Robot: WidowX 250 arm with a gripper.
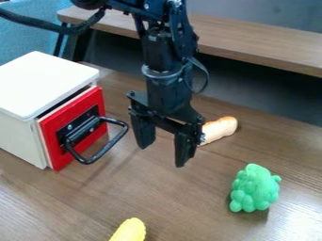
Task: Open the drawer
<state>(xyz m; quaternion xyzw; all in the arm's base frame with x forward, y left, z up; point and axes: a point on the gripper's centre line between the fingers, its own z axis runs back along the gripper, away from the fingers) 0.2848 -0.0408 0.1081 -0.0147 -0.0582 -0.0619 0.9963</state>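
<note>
Handle (pixel 110 145) of the red-fronted drawer (pixel 58 157) lies viewer's left of the end effector (pixel 163 156) (empty, spread wide), its bar slanting lower left to upper right.

The robot's arm (pixel 165 92) is matte black and built of angular, bolted segments, with small silvery screws and a greyish collar (pixel 160 74) around its cylindrical section. A thick black cable (pixel 63 31) and a thinner looped one accompany it; the black gripper (pixel 165 153) has two chunky, tapering fingers (pixel 184 148).

A single fixed view looks down at a slant, from fairly near, across the wooden tabletop (pixel 189 207).
</note>
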